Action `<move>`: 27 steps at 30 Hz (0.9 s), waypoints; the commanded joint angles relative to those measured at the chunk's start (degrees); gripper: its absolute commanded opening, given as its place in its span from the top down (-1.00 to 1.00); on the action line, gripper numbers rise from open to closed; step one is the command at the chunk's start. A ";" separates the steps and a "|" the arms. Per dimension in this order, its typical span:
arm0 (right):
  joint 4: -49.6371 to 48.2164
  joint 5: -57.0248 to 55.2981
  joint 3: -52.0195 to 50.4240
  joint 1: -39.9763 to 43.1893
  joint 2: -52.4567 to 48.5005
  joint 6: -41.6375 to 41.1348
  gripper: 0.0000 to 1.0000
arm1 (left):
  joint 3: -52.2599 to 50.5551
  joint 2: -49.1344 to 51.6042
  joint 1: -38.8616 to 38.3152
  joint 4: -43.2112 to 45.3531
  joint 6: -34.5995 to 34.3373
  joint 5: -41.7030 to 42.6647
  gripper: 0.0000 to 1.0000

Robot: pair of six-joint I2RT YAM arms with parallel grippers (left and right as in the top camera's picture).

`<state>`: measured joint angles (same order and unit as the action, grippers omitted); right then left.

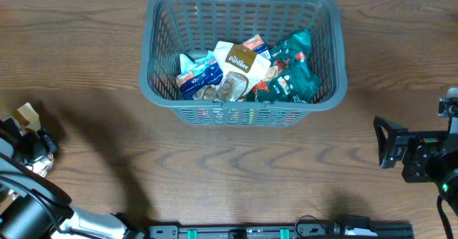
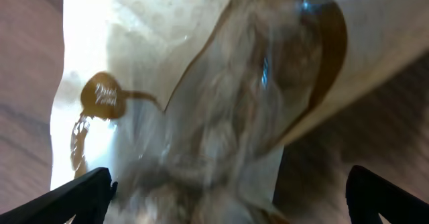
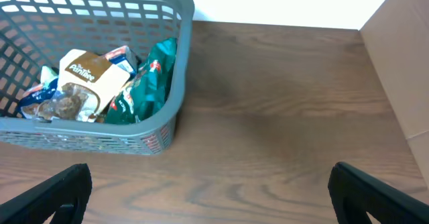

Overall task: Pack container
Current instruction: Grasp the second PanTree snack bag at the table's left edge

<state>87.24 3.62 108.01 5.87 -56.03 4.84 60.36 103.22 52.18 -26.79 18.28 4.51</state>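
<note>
- We see the container (image 1: 243,114) at far centre of the bench (image 1: 229,174), with snack packets (image 1: 240,67) inside.
- Left gripper (image 2: 231,184), near left: fingers spread wide, with a cream-and-brown packet (image 2: 221,96) between them, close to the camera.
- Right gripper (image 1: 380,143), right side: fingers apart, over the bench.

Overhead camera straight down on the table (image 1: 215,167), container (image 1: 161,53) top centre, right wrist camera high and oblique — shares that container, its upper left, left wrist camera close on a blurred packet (image 2: 221,117)
</note>
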 commanded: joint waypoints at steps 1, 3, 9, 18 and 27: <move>0.04 -0.17 0.31 0.31 -0.07 0.57 -0.99 | -0.13 1.16 0.13 0.17 0.57 2.64 -0.93; 0.04 -0.17 0.31 0.31 -0.07 0.57 -0.99 | -0.13 1.16 0.13 0.13 0.57 3.89 -0.43; 0.04 -0.17 0.31 0.31 -0.07 0.57 -0.98 | -0.13 1.14 0.13 -0.11 -1.70 7.82 0.88; 0.04 -0.17 0.31 0.31 -0.07 0.57 -0.99 | 0.33 -0.26 0.13 -0.59 -8.79 11.82 0.88; 0.04 -0.17 0.31 0.31 -0.07 0.57 -0.99 | 4.61 -8.76 0.13 -5.09 -12.07 13.22 0.89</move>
<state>87.22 3.64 108.01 5.87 -56.03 4.86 61.30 99.24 52.40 -31.03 8.91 16.19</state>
